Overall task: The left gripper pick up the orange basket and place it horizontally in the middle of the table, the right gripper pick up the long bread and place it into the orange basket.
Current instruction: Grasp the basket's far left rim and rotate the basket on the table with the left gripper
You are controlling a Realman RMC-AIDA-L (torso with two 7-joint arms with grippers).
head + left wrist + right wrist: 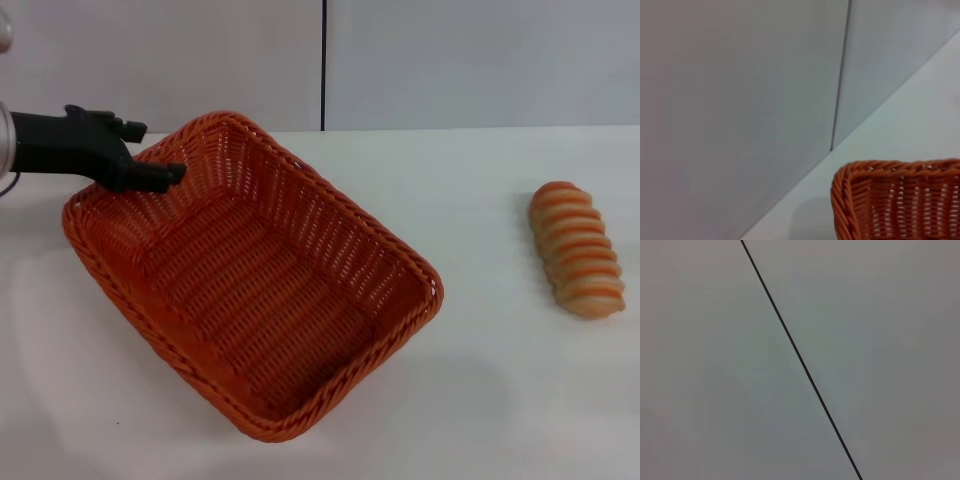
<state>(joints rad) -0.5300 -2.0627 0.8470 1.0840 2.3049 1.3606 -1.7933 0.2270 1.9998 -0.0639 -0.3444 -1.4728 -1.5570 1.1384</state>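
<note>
The orange basket (255, 280) lies diagonally on the white table (470, 400), left of centre, and one of its corners (850, 200) shows in the left wrist view. My left gripper (158, 150) reaches in from the left at the basket's far left rim. It is open, with one finger (165, 176) inside the basket and the other (128, 127) outside, and the rim runs between them. The long bread (577, 249), tan with orange-brown stripes, lies on the table at the far right, well apart from the basket. My right gripper is out of view.
A grey wall with a dark vertical seam (323, 65) stands behind the table. The right wrist view shows only that wall and its seam (800, 357). Bare tabletop lies between the basket and the bread.
</note>
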